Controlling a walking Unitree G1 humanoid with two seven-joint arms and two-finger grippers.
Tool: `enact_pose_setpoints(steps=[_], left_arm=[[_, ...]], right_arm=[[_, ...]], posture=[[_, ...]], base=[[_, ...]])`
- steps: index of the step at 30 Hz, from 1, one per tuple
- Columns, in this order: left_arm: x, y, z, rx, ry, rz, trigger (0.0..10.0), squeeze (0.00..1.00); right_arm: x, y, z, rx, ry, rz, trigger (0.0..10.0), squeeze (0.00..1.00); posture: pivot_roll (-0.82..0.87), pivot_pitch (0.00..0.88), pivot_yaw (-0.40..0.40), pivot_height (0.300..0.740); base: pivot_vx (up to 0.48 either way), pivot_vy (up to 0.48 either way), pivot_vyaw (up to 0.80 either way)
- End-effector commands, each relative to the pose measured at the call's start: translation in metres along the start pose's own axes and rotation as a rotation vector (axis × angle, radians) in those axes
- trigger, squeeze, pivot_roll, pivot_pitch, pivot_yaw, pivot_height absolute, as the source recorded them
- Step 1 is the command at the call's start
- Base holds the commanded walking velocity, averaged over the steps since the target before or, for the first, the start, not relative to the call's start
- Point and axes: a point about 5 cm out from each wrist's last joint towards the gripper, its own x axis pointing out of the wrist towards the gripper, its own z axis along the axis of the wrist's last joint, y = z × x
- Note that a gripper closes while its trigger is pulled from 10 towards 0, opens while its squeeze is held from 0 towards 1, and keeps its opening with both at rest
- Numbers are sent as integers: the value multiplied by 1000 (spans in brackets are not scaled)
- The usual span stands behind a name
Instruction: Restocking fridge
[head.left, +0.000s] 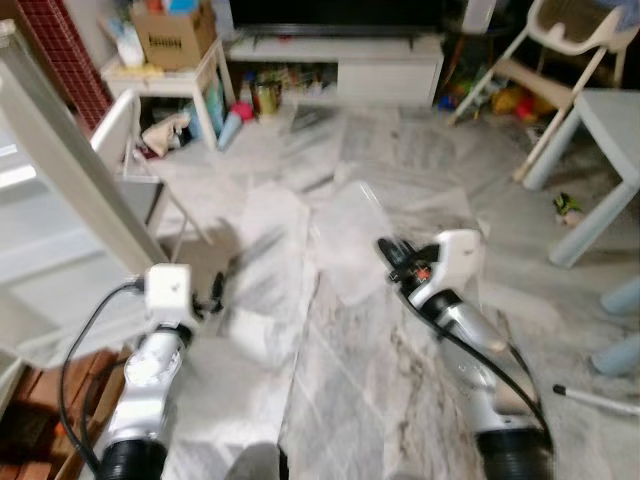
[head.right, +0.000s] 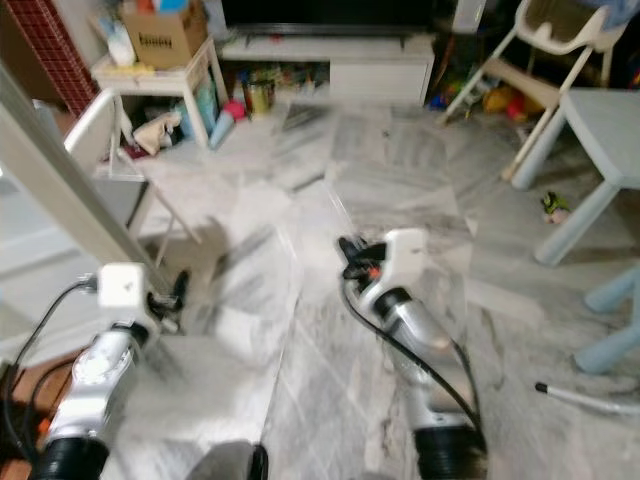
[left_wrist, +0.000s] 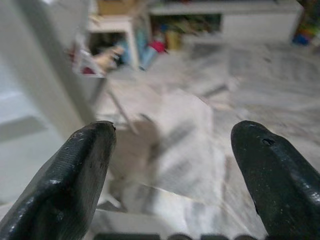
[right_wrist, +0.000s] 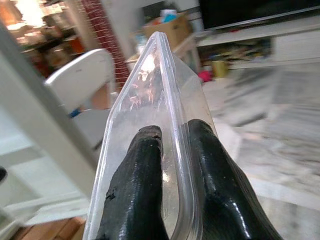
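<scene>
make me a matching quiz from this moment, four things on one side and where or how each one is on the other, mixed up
Things:
1. left end effector
2. right end effector
3. cardboard box
4. clear plastic container

States:
A. on the small white side table
B. pinched by its rim between two black fingers
C. fingers apart, holding nothing
D. shut on a transparent edge

Pairs: 1-C, 2-D, 3-A, 4-B

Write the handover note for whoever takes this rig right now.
Right gripper: shut on the edge of a clear plastic container, held out over the grey marble floor.
Left gripper: open, holding nothing, near the white fridge door on the robot's left.
Done: container picked up.
Left: carry it to the fridge and set it on a shelf; the head views are blurred.
</scene>
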Motion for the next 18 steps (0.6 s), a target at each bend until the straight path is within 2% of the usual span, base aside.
enact_pose_setpoints(steps=[1, 6, 12, 18], left_arm=[[-1, -3, 0, -9, -4, -11, 10000, 0], [-3, -2, 1, -24, -16, -1, 10000, 0], [-5, -6, 1, -72, -7, -27, 10000, 0], [-9, -5, 4, -81, -21, -23, 10000, 0]], right_arm=[[-1, -3, 2, -14, -9, -7, 10000, 0], [4, 3, 3, -31, -11, 34, 10000, 0], [6, 2, 4, -33, -12, 41, 10000, 0], [4, 1, 4, -36, -15, 38, 10000, 0]], posture=[[-22, 0, 56, 740], [-3, 0, 48, 740], [-5, 0, 50, 740], [-11, 0, 57, 740]], base=[[0, 0, 800], [0, 0, 800], [0, 0, 800], [0, 0, 800]])
